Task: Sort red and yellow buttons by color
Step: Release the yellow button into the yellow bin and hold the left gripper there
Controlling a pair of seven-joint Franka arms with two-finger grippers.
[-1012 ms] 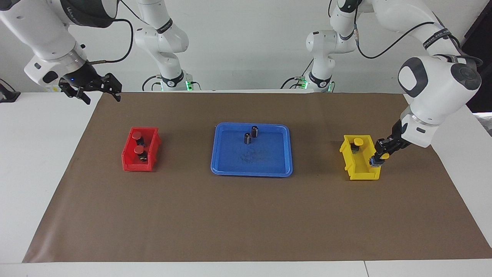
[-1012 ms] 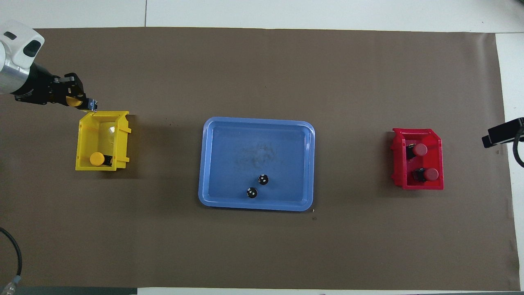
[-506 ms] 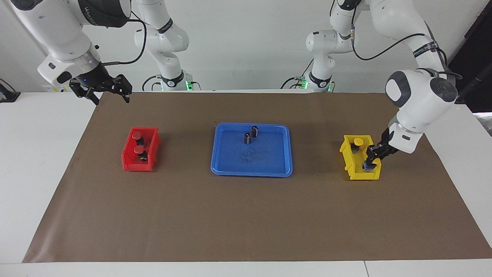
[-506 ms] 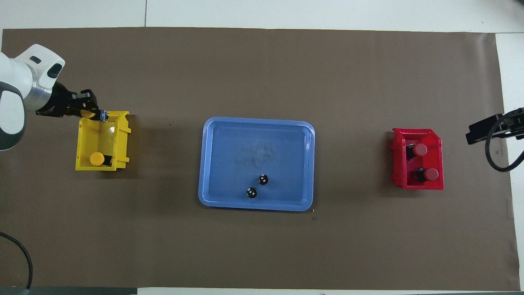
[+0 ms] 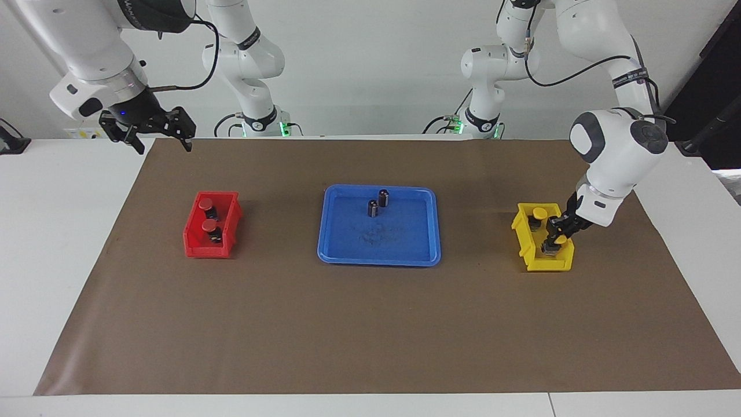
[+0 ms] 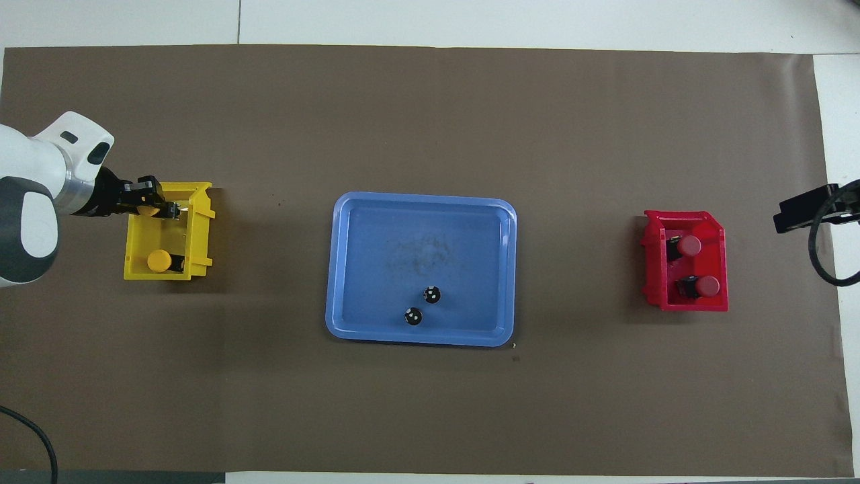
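Facing view: the left hand, clamped on a yellow button, dips into the yellow bin, beside another yellow button. Two dark cylinders stand upright in the blue tray. The right hand, fingers apart, waits above the desk edge.

Overhead view: two red buttons stand upright in the red bin, caps up.

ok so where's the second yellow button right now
It's in the left gripper, held over the yellow bin at the left arm's end of the table, above the part farther from the robots than the yellow button already inside.
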